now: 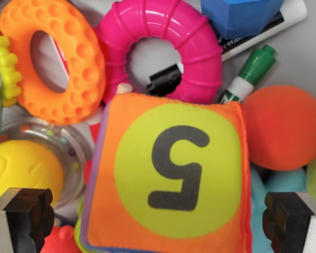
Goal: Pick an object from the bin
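A soft orange cube (171,168) with a black "5" on a lime circle fills the middle of the wrist view, lying on top of other toys in the bin. My gripper (160,221) is open, its two dark fingertips (29,211) standing at the lower left and lower right, one on each side of the cube's near edge. Nothing is held. Behind the cube lie a pink ribbed ring (166,47) and an orange bumpy ring (55,58).
An orange ball (284,129) sits at the right, a yellow ball (21,168) in a clear ring at the left. A green-capped marker (250,74), a blue block (239,16) and a yellow knobbed ring (5,63) crowd the far side.
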Robot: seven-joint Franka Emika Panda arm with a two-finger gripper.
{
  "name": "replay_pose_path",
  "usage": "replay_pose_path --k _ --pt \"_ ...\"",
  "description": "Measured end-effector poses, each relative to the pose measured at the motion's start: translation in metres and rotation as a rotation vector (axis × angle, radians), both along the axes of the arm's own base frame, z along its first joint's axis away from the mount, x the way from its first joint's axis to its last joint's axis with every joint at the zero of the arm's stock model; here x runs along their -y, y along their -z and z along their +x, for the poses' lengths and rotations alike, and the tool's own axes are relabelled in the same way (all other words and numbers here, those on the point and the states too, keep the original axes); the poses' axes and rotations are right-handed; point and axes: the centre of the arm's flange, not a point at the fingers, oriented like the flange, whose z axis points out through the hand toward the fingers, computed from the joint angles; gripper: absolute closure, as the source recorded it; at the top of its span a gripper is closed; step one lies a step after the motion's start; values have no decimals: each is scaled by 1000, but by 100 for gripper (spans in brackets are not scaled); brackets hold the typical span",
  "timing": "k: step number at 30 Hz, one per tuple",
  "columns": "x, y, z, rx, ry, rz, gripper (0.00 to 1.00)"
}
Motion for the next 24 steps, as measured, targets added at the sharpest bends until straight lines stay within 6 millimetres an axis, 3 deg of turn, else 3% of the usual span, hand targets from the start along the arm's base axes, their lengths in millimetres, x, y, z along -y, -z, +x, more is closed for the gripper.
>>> replay_pose_path --k 18,19,24 --pt "0 30 -1 0 0 0 0" --pt "0 30 -1 0 0 0 100" --pt "0 30 -1 0 0 0 100"
